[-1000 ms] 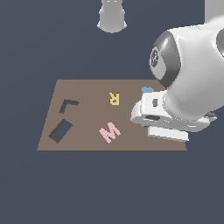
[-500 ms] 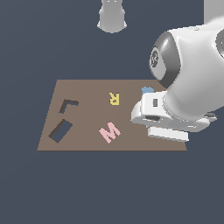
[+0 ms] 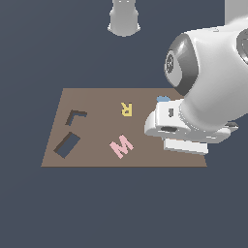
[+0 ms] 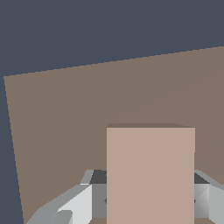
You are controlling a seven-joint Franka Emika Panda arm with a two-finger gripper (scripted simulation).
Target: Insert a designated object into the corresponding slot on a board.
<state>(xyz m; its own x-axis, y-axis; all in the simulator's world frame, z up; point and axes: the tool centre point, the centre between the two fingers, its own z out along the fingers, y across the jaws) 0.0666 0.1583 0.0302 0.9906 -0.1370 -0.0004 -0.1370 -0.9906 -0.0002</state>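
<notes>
The gripper (image 4: 148, 199) straddles the light pinkish-tan block (image 4: 150, 175) in the wrist view, one grey finger (image 4: 78, 201) showing on each side of it. Whether the pads actually press its faces cannot be told from here. In the exterior view the hand shows below the white arm (image 3: 203, 97), which sits low over the end of the brown board (image 3: 97, 97) at the exterior view's right.

Going from the exterior view's left to its right across the board: the slanted dark rectangular slot (image 3: 67, 145) lies near the left edge, with the dark L-shaped cutout (image 3: 75, 116) just above it, then the pink letter M (image 3: 121, 145) and the yellow letter R (image 3: 126, 109), then a blue shape (image 3: 163, 99) half hidden by the arm.

The step in hand looks like the grasp, or the moment just before lifting. Next, the block must be carried well across the board to the slot, turned to match its slant, and lowered in squarely.
</notes>
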